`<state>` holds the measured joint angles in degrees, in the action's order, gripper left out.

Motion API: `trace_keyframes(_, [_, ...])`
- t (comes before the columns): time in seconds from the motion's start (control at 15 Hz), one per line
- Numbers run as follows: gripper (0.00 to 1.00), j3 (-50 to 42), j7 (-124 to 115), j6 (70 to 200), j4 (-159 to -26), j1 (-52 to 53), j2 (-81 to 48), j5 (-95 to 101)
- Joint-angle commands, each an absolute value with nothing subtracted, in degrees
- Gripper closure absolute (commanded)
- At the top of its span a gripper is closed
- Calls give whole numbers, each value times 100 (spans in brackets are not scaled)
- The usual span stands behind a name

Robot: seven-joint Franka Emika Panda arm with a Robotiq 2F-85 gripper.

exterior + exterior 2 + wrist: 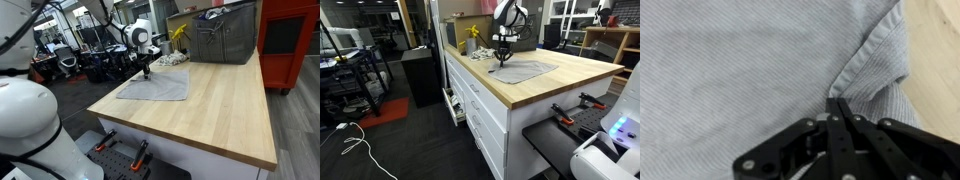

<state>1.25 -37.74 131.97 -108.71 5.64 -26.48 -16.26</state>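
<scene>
Right now my jaws are pressed together with almost no gap, pinching a small fold of the grey cloth point(740, 60) close to its hemmed edge, where the fabric puckers. The cloth lies spread on the wooden desk point(220, 110), towards the end where the metal bin point(225, 38) stands. As I judge it, the grip is made; the cloth rests mostly flat, not yet lifted.
</scene>
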Motion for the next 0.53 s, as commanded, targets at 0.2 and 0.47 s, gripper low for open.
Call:
trace_keyframes(0.2, [99, 29, -3054, 14639, -13261, 347, -1120, -1854])
trace_keyframes(0.47, [99, -4, -2872, 14954, -14079, 228, -482, -1959])
